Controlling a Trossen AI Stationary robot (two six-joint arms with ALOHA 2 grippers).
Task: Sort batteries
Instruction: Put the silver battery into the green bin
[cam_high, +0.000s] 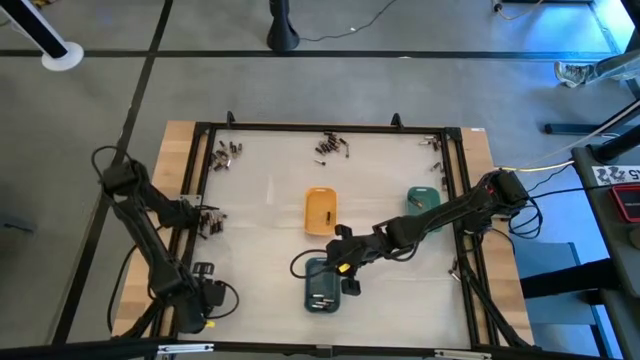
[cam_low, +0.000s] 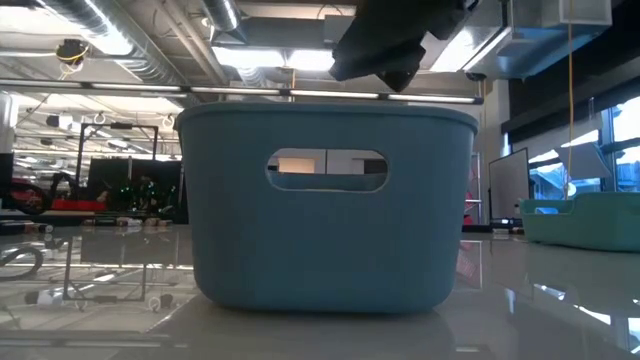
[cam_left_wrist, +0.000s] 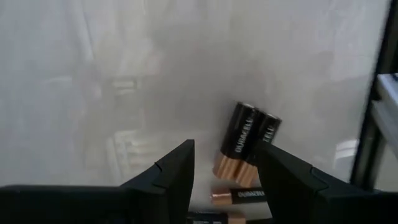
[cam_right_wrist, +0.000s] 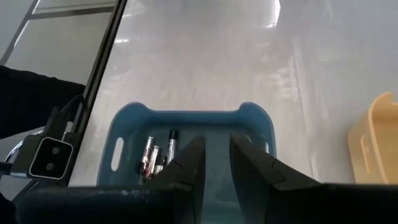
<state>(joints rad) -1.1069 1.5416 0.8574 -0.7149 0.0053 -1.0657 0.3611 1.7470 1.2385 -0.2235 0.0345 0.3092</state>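
Partly hidden by right claw: batteries in blue tray.

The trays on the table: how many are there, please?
3. The orange tray is at the middle of the table, the green tray is to its right, and the blue tray is nearest the front, under the right gripper.
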